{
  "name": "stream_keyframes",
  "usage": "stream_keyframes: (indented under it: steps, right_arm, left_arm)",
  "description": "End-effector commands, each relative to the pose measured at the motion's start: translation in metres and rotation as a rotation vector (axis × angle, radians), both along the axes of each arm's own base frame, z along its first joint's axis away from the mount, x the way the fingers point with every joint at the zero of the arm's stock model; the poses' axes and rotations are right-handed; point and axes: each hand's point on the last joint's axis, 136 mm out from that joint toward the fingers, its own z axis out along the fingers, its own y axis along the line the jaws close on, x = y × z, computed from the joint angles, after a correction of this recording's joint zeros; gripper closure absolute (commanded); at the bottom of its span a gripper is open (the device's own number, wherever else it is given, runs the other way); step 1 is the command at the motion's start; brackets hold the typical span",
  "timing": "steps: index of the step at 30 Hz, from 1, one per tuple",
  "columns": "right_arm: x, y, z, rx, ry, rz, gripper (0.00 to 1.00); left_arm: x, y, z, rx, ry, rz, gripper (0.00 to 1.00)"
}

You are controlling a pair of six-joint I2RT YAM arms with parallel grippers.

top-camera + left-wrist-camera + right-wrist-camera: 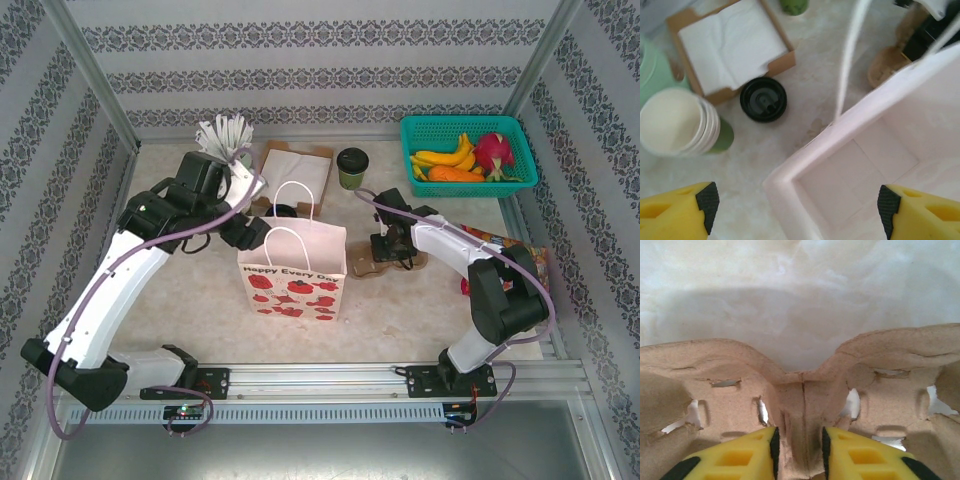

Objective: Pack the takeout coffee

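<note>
left gripper: the left gripper point(795, 216) is passing right over the open top of the white paper bag with red poppies point(292, 278). Its yellow foam fingers point(677, 212) are spread wide with nothing between them.
right gripper: the right gripper point(799, 445) is down on the brown moulded-pulp cup carrier point(715, 365). The pads sit either side of its centre rib and look pinched onto it, tho the wrist view is so close I can't swear how tight.
coffee #1: olive-green paper cup with a round black plastic lid point(352, 167), upright at the back of the pale marbled table point(200, 300). It's between the brown cardboard box of white napkins point(781, 64) and the teal plastic basket of fruit point(460, 121), well apart from both grippers.
coffee #2: second lidded cup point(763, 99), mostly just its black lid seen from above. It's on the table just behind the bag and just beside a corner of the napkin box, so outside the bag.
bag: upright mid-table, handles up, mouth open.
other stuff: tall stack of cream-white cups point(672, 122) and a mint-green cup point(652, 70), both on the left side of the napkin box.
</note>
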Motion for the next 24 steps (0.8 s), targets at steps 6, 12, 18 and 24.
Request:
stream_keyframes:
  steps: [6,12,18,24]
  right_arm:
    - [0.004,-0.004,0.029,0.024,-0.088,-0.047,0.45]
    - [-0.003,-0.015,0.051,0.036,-0.199,-0.077,0.23]
    - [-0.008,-0.031,0.083,0.122,-0.376,-0.177,0.02]
    - [-0.014,-0.061,0.106,0.203,-0.487,-0.318,0.02]
  left_arm:
    - [0.025,-0.039,-0.012,0.118,-0.127,-0.397,0.19]
    - [0.024,-0.05,-0.028,0.078,-0.006,-0.489,0.24]
    - [0.023,-0.056,-0.031,0.012,0.006,-0.499,0.44]
    - [0.027,-0.044,-0.033,0.006,-0.026,-0.418,0.7]
